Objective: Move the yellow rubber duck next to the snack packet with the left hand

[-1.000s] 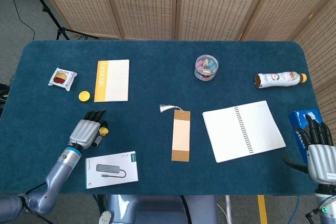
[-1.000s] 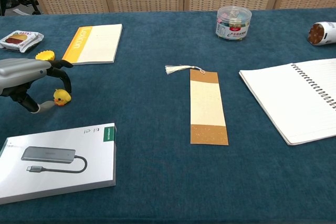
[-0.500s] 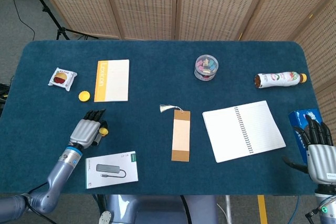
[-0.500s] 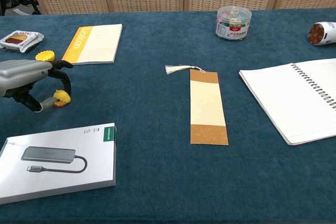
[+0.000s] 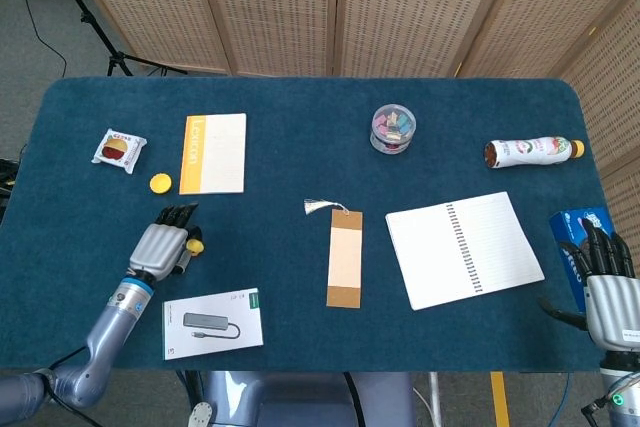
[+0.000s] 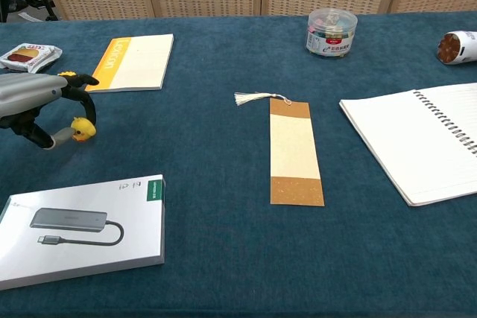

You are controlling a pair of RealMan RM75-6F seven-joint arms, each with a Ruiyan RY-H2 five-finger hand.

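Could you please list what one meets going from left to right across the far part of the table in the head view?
Snack packet → yellow cap → orange-edged notebook → clear jar → lying bottle.

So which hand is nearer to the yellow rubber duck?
The left hand: it pinches the yellow rubber duck. The right hand is far across the table, over the blue packet.

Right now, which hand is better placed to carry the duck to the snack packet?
Left. The left hand already pinches the duck, near the snack packet. The right hand hovers at the right table edge.
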